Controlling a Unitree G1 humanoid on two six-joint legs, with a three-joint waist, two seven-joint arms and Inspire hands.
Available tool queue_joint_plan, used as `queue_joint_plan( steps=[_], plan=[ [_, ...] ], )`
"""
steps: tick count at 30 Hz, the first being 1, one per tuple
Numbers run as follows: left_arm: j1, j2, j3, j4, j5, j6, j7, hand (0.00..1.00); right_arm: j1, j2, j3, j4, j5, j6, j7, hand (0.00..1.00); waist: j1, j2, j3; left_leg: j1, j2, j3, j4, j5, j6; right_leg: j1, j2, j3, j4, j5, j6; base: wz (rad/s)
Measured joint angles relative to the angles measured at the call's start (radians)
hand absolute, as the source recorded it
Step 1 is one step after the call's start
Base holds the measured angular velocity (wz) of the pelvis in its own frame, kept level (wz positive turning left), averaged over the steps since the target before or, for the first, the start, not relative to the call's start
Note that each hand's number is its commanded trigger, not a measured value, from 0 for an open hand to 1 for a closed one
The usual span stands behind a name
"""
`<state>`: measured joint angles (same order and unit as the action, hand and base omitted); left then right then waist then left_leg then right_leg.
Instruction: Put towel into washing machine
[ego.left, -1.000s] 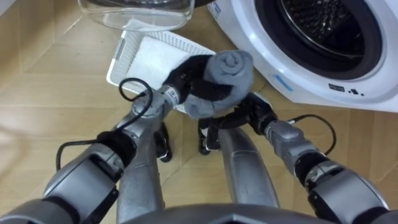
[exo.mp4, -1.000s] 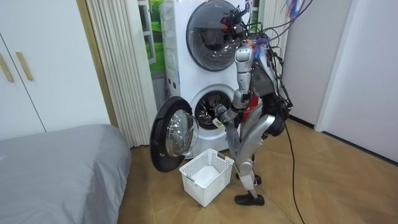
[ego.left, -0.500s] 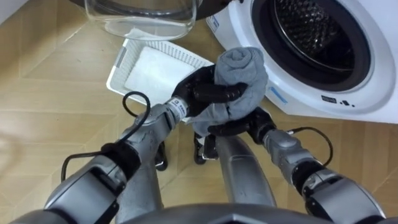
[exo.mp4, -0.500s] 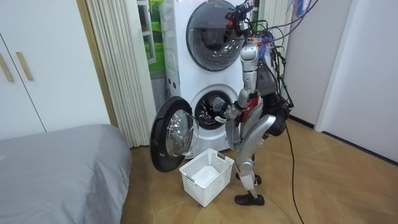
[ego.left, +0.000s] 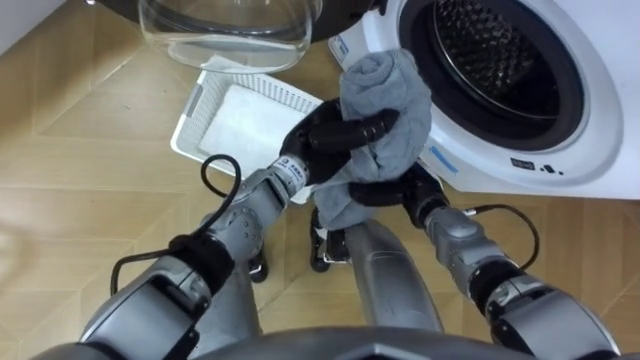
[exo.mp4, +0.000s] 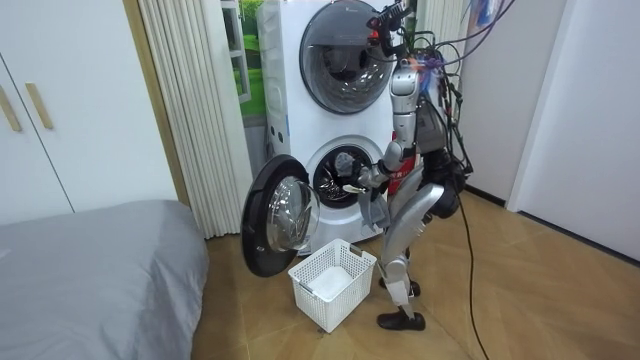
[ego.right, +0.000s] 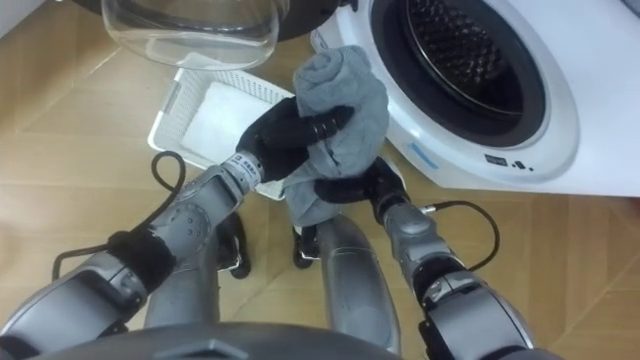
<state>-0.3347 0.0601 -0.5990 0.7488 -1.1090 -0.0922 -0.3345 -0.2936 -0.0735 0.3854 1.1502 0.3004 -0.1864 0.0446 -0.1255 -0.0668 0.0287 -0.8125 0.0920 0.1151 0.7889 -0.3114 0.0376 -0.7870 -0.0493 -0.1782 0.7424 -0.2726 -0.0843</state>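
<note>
Both arms reach forward and meet close in front of the robot, with the two hands clasped on one grey towel (ego.left: 385, 90). The left hand (ego.left: 335, 135) has its fingers and thumb curled round the middle of the bundle, one dark finger lying across the cloth toward the right. The right hand (ego.left: 385, 193) sits just below and to the right of the left one. Its fingers are hooked round the lower part of the towel, whose loose end hangs beneath both hands. The rolled top of the towel rises above the left hand.

Past the left hand and a little to its left, a white lattice basket (ego.left: 190, 110) stands on the wooden floor (ego.left: 80, 170). Something pale and flat lies in it, and I cannot tell what it is. Beyond the basket hangs the glass bowl of the open door (ego.left: 225, 25).

To the right of the hands and beyond them is the washing machine (ego.left: 590, 140), its round mouth open and the dark drum (ego.left: 500, 50) showing inside. The towel is held just in front of the mouth's left rim, outside the drum.

In the room view the robot stands bent forward at this lower machine, the basket by its feet. A second machine (exo.mp4: 345, 50) is stacked on top, a curtain (exo.mp4: 190, 110) hangs beside them, and a grey bed (exo.mp4: 90, 270) lies at the room view's lower left.
</note>
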Motion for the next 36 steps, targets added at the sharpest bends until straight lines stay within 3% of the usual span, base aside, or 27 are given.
queue_joint_plan(
  steps=[2,3,4,13,15,19,25,28,30,36],
  plan=[
    [0.000,-0.001,0.005,0.000,-0.002,0.000,0.000,1.00,0.000,0.000,0.004,-0.001,-0.001,-0.004,-0.012,1.00,0.004,0.009,0.0008,0.000,0.001,0.000,0.000,0.000,0.000,0.000,0.000,0.000,0.000,0.000,0.000,0.00],
    [0.000,-0.002,0.006,0.000,-0.013,0.000,0.000,0.54,0.002,0.000,0.006,-0.001,0.000,-0.009,-0.019,1.00,0.009,0.014,0.0011,0.001,0.001,0.000,0.000,0.000,0.000,0.000,0.001,0.000,0.000,0.000,0.000,0.00],
    [0.001,-0.002,0.006,0.000,-0.022,0.000,0.000,0.00,0.004,-0.001,0.005,-0.003,0.000,-0.011,-0.022,1.00,0.013,0.016,0.0010,0.001,0.001,0.000,-0.001,0.000,-0.001,0.000,0.001,0.000,0.000,0.000,0.000,0.00],
    [0.051,-0.012,0.046,0.000,-0.100,-0.001,0.000,0.00,0.045,-0.005,-0.005,-0.009,0.010,-0.014,-0.072,1.00,0.078,0.040,0.0025,0.021,0.003,-0.001,-0.053,0.021,-0.011,0.023,0.011,-0.003,-0.054,0.020,-0.010,0.00],
    [0.079,-0.005,0.064,0.000,-0.103,-0.002,-0.001,0.00,0.064,-0.006,-0.012,-0.008,0.020,-0.003,-0.089,1.00,0.091,0.055,0.0038,0.031,0.002,-0.005,-0.066,0.023,-0.014,0.035,0.013,-0.008,-0.068,0.020,-0.010,0.05],
    [0.127,0.016,0.116,0.000,-0.084,-0.007,0.002,0.00,0.085,-0.008,-0.045,-0.012,0.070,0.006,-0.102,1.00,0.113,0.061,0.0054,0.034,0.000,-0.004,-0.086,0.027,-0.019,0.034,0.013,-0.009,-0.079,0.019,-0.012,0.02],
    [0.197,0.032,0.216,0.061,0.172,-0.035,0.152,0.00,0.097,-0.010,-0.116,-0.012,0.146,0.025,-0.178,1.00,0.141,0.064,0.0063,0.039,-0.002,-0.001,-0.102,0.030,-0.023,0.035,0.012,-0.011,-0.088,0.019,-0.012,0.00],
    [0.205,0.031,0.240,0.126,0.351,-0.039,0.256,0.00,0.095,-0.011,-0.159,-0.010,0.155,0.037,-0.216,1.00,0.155,0.072,0.0116,0.038,-0.004,-0.005,-0.100,0.030,-0.023,0.035,0.011,-0.011,-0.090,0.018,-0.012,0.02],
    [0.208,0.030,0.240,0.157,0.462,-0.036,0.329,0.00,0.062,-0.014,-0.173,0.014,0.188,0.061,-0.234,1.00,0.158,0.080,0.0174,0.035,-0.018,-0.011,-0.105,0.036,-0.019,0.033,0.000,-0.015,-0.084,0.013,-0.010,0.10],
    [0.222,0.029,0.241,0.157,0.614,-0.011,0.432,0.00,0.003,-0.035,-0.174,0.058,0.281,0.124,-0.254,1.00,0.162,0.080,0.0180,0.034,-0.037,-0.016,-0.129,0.049,-0.009,0.029,-0.022,-0.024,-0.086,0.012,-0.002,0.11]
  ],
)
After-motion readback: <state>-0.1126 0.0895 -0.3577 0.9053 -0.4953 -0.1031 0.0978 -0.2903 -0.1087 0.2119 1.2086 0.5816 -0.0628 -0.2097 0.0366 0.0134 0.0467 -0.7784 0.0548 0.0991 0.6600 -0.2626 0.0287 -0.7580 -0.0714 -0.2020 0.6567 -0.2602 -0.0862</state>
